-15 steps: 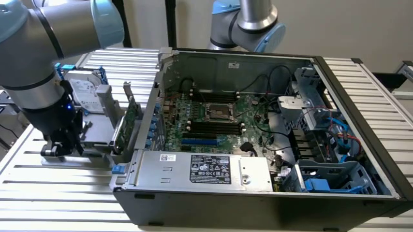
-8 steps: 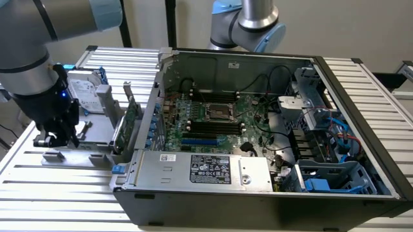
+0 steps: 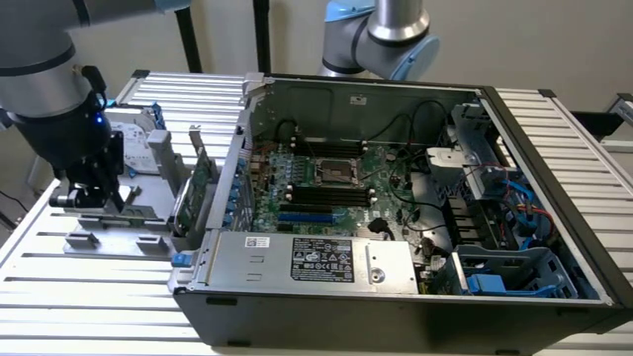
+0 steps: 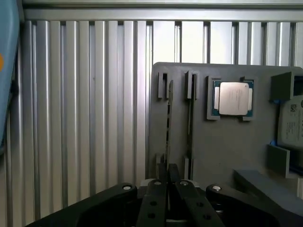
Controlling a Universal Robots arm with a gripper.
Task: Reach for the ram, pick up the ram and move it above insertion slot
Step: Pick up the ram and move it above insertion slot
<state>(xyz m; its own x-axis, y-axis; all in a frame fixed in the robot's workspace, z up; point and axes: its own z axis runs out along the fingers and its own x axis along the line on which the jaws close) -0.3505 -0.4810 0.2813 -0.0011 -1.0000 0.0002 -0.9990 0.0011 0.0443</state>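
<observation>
The ram (image 4: 168,118) appears edge-on as a thin dark stick running away from the wrist, over the grey holder tray (image 4: 222,142). My gripper (image 4: 168,182) has its two dark fingers (image 4: 155,191) pressed close on either side of the stick's near end, shut on it. In the exterior view the gripper (image 3: 99,199) hangs low over the grey holder tray (image 3: 109,237) at the exterior view's left, outside the open computer case. The black memory slots (image 3: 331,194) lie on the motherboard inside the case, well off to the right of the gripper.
A processor chip (image 4: 233,98) sits in a recess of the tray beside the ram's slots. A green expansion card (image 3: 203,178) stands upright between the tray and the case wall (image 3: 225,170). A hard drive (image 3: 133,141) lies behind the gripper. A second arm (image 3: 390,37) stands behind the case.
</observation>
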